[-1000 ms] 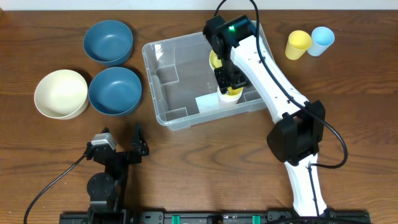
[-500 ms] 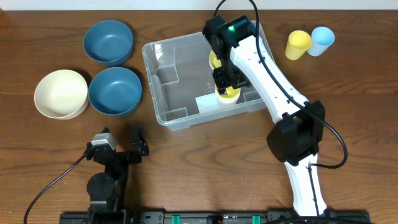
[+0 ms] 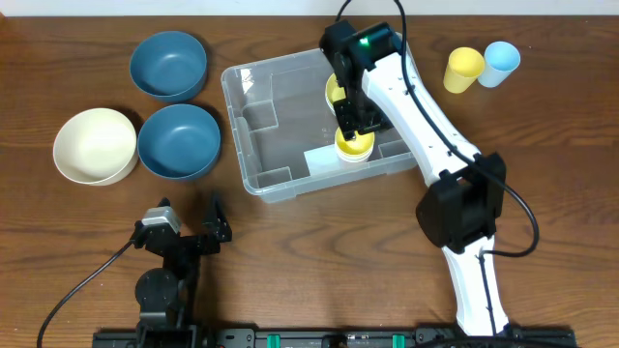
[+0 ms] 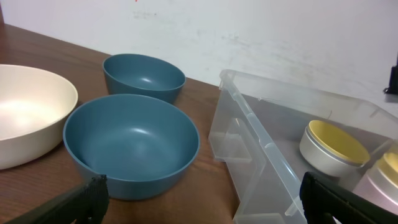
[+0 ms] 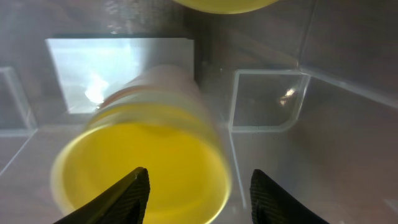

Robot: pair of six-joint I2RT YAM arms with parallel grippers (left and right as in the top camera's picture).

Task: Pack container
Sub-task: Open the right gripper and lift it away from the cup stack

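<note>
Overhead, container: clear rigid plastic container [image 3: 285, 121], rounded rim, mid-table toward the far edge, long axis roughly left to right.
Overhead, arms: right gripper [image 3: 354, 128] is inside the container's near-right part, directly above a yellow cup [image 3: 354, 147]. The left gripper [image 3: 189, 232] sits by the near edge, well apart.
Left wrist: left gripper [image 4: 205, 208] has its fingers spread wide and holds nothing. A glossy blue bowl [image 4: 130, 146] is ahead, with the container [image 4: 249, 118] to the right.
Right wrist: right gripper [image 5: 199, 193] has its fingers apart with nothing clamped. The smooth round yellow cup [image 5: 143, 155] lies just below, beside the pale label [image 5: 118, 65].
</note>
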